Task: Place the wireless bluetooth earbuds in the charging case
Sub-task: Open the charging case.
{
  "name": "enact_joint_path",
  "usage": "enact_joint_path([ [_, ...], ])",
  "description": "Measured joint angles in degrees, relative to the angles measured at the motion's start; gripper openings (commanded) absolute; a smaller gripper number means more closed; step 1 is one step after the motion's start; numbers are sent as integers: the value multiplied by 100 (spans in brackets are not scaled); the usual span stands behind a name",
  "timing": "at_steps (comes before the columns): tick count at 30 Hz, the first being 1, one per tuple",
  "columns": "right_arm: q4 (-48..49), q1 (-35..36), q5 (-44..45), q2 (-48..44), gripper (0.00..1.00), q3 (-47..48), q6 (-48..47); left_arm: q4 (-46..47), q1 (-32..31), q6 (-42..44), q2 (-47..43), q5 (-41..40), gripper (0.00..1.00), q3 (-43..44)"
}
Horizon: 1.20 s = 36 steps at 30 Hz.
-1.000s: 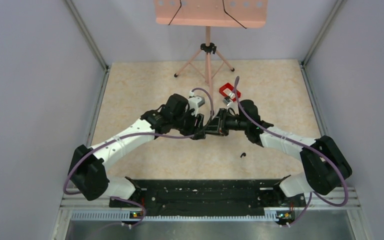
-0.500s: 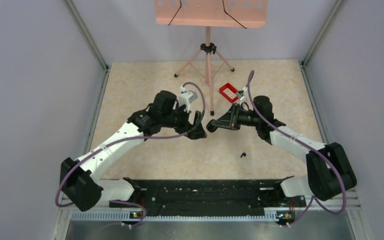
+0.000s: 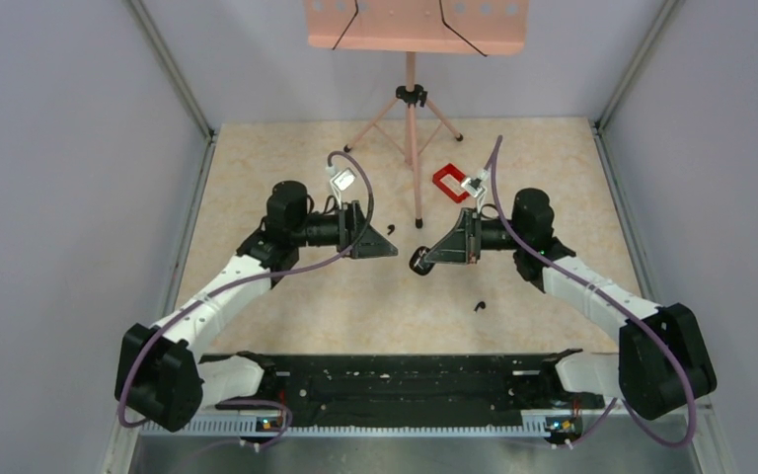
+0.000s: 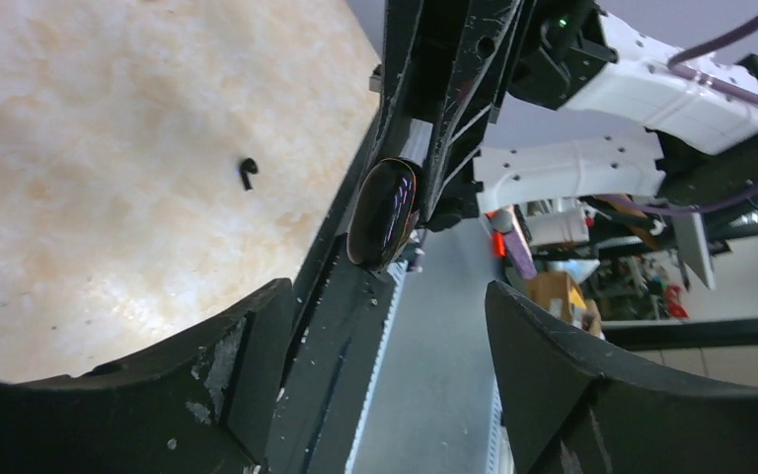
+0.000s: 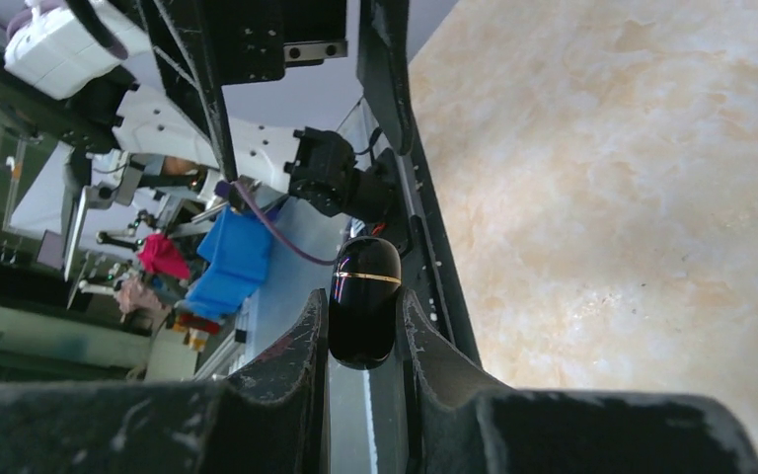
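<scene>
Your right jaws pinch the charging case [image 5: 364,301] tight and hold it up off the desk [image 3: 286,158], likely so the other arm can reach it. Your left jaws are wide and hold nothing. One earbud [image 3: 479,306] lies alone on the desk nearer you, with open room all around it.

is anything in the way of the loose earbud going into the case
The glossy black oval charging case, pinched in the right gripper, looks closed, shutting out the tiny black hooked earbud lying on the table.
</scene>
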Motion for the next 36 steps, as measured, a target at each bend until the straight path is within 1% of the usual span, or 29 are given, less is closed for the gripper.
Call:
enact_joint_path([
  [2, 175, 9, -155, 2, 0, -28, 79, 341, -44, -181, 157, 319, 72, -9],
  [4, 291, 28, -243, 2, 0, -28, 149, 490, -118, -205, 286, 476, 69, -7],
  [10, 509, 188, -315, 4, 0, -28, 260, 243, -619, 57, 638, 612, 57, 144],
  [14, 522, 278, -330, 13, 0, -28, 278, 254, -708, 50, 708, 623, 49, 153],
  [24, 520, 319, -356, 59, 0, -28, 280, 313, -706, -4, 837, 667, 49, 157],
  [25, 520, 323, -356, 66, 0, -28, 280, 313, -706, -17, 863, 669, 48, 157],
  [26, 520, 326, -356, 68, 0, -28, 280, 313, -706, -28, 887, 673, 45, 162],
  [28, 525, 334, -356, 74, 0, -28, 280, 315, -713, -52, 903, 675, 31, 168],
  [30, 514, 343, -345, 85, 0, -28, 273, 343, -721, -111, 903, 721, 8, 181],
  [31, 503, 341, -369, 90, 0, -28, 293, 376, -723, -81, 903, 767, 0, 188],
  [36, 461, 334, -481, 94, 0, -26, 286, 448, -717, -155, 925, 916, 0, 195],
])
